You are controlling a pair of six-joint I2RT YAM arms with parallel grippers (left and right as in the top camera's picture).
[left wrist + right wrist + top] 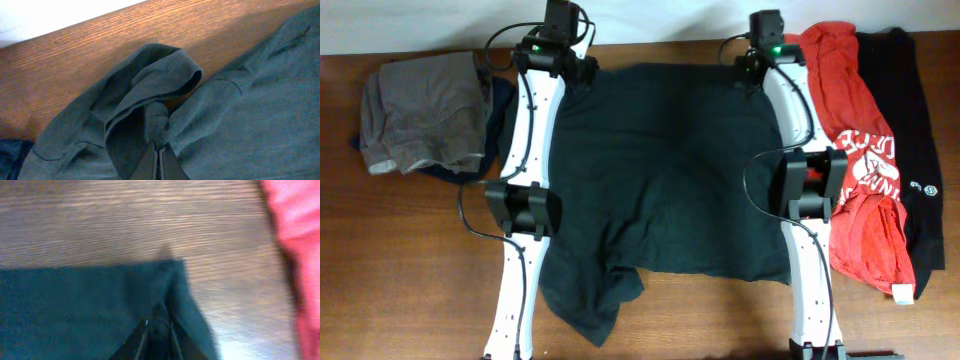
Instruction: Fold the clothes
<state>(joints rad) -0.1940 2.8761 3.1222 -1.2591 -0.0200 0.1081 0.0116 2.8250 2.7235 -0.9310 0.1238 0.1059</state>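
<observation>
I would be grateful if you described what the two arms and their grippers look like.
The left arm and right arm have slim white links joined by boxy black joint housings. A thin black cable loops beside each elbow, and a small green light glows near each wrist. The left gripper and right gripper have narrow dark fingers.

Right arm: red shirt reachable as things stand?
Probably not yet: the right fingers are around the dark shirt corner. The red shirt lies uncovered close beside them, so after release, likely yes.

Dark shirt [75, 305] in right gripper [159, 326] (blurry)
</observation>
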